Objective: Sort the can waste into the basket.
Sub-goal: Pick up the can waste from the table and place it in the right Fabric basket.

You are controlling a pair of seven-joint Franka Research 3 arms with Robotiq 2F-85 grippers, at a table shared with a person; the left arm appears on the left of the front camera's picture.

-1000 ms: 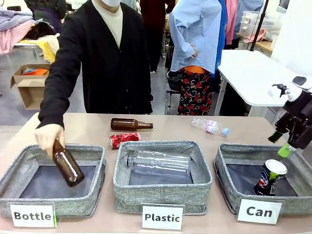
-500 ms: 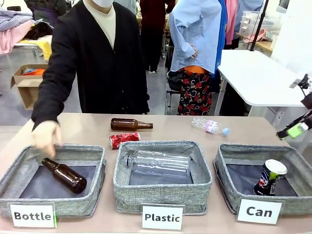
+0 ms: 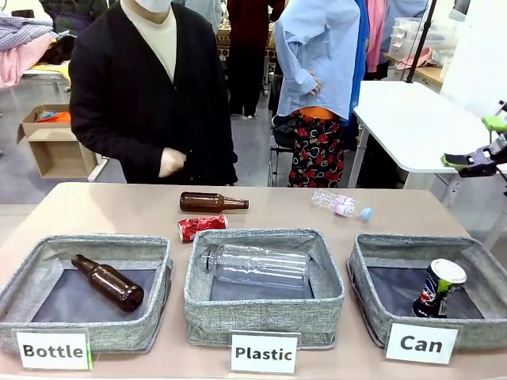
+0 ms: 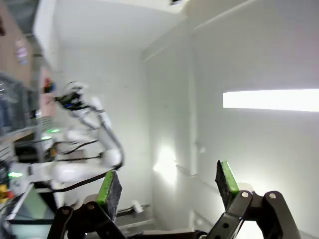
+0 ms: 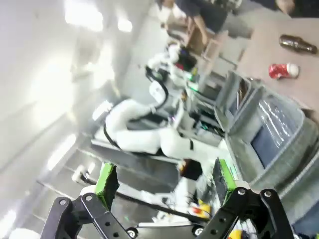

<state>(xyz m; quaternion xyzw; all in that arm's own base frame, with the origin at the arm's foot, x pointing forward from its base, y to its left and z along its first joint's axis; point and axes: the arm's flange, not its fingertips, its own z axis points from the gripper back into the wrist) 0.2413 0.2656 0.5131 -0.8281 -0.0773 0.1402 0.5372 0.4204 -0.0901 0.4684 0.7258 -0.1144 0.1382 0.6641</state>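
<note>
The dark blue-black can [image 3: 438, 288] with a silver top stands tilted inside the grey basket [image 3: 358, 265] signed "Can" at the right. The crushed red can [image 3: 202, 226] lies on the table behind the middle bin, and the right wrist view shows that red can [image 5: 283, 70] far off. My right gripper [image 3: 474, 142] hangs high at the right edge, well above the basket, open and empty. In its own view the right gripper [image 5: 165, 179] spreads its green pads [image 5: 107, 179] wide. My left gripper [image 4: 168, 184] is open, facing a white wall.
A brown bottle [image 3: 110, 282] lies in the "Bottle" bin [image 3: 162, 293]. A clear bottle [image 3: 257, 265] lies in the "Plastic" bin [image 3: 198, 297]. On the far table lie another brown bottle [image 3: 211, 203] and a small clear bottle [image 3: 341, 205]. The person's hand [image 3: 169, 162] is held back at the body.
The person dropped the brown bottle into the "Bottle" bin and drew the hand back to the body. My right gripper rose up and away from the "Can" basket toward the right edge.
</note>
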